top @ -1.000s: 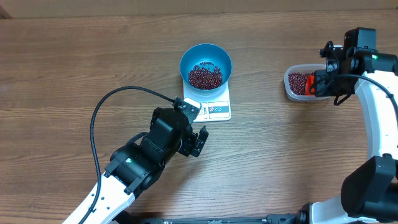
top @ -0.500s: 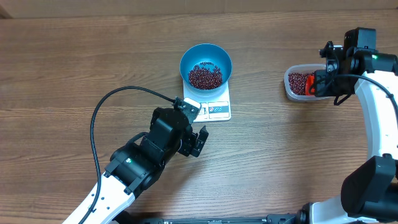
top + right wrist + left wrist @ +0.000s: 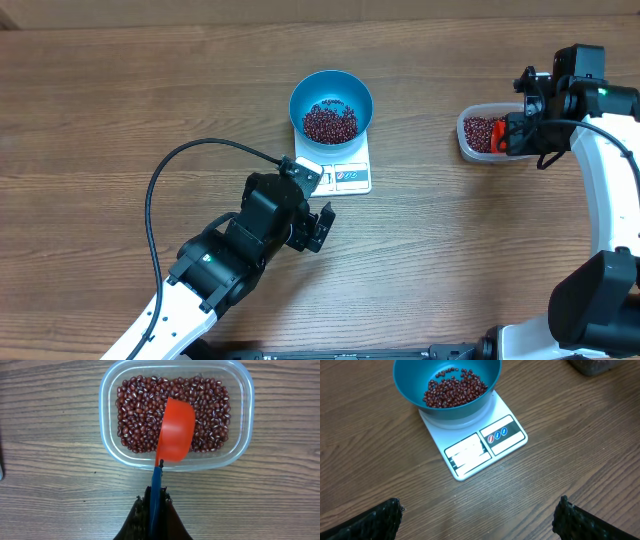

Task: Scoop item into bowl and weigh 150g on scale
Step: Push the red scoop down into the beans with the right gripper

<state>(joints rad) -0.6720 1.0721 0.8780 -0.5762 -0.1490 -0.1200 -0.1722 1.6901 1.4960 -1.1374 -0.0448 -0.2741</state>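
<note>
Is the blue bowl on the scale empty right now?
No, the blue bowl sitting on the white scale holds a loose heap of dark red beans.

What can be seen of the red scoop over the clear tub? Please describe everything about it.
The scoop has a smooth orange-red cup that looks like plastic and a thin blue handle. The cup is over the red beans in the clear tub and shows no beans on its visible face; whether it touches them I cannot tell. The handle crosses the tub's near rim, and the right gripper is shut on it.
</note>
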